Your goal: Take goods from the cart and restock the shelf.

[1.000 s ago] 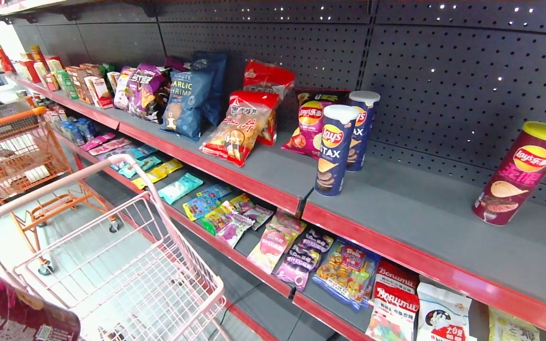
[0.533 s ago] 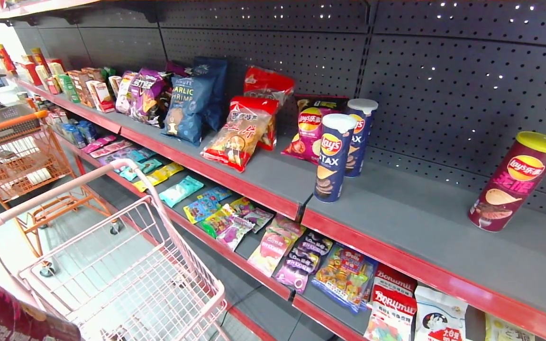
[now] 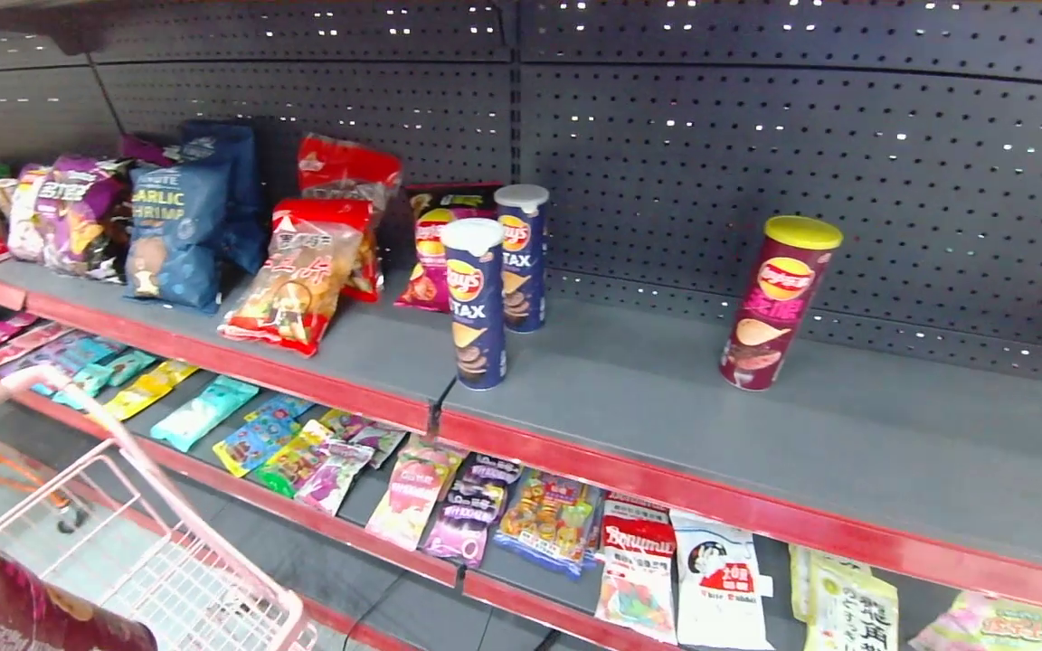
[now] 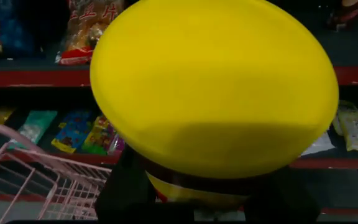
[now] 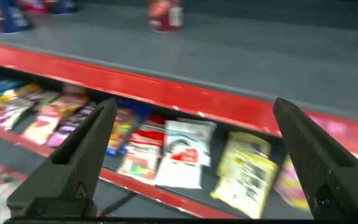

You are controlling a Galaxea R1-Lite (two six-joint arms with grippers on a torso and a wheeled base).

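Observation:
A maroon chip can with a yellow lid [image 4: 213, 87] sits lid-first close to the left wrist camera, with my left gripper [image 4: 197, 202] shut on its body and a black finger [image 4: 126, 193] on each side. The can's maroon side [image 3: 28, 610] shows at the head view's bottom left corner, beside the pink cart [image 3: 150, 551]. A matching maroon can [image 3: 779, 303] stands upright on the grey shelf [image 3: 666, 407], right of two blue cans [image 3: 476, 303]. My right gripper [image 5: 191, 155] is open with nothing in it, facing the shelf's red front edge [image 5: 166, 87].
Snack bags [image 3: 295, 271] crowd the shelf's left part. The grey board around and right of the maroon can is bare. The lower shelf [image 3: 449, 506] holds rows of flat candy and snack packets. A perforated back panel [image 3: 756, 136] stands behind.
The head camera has swung to the right, so the whole picture has shifted left and most of the pink cart has left the frame. The goods on the shelf have not moved.

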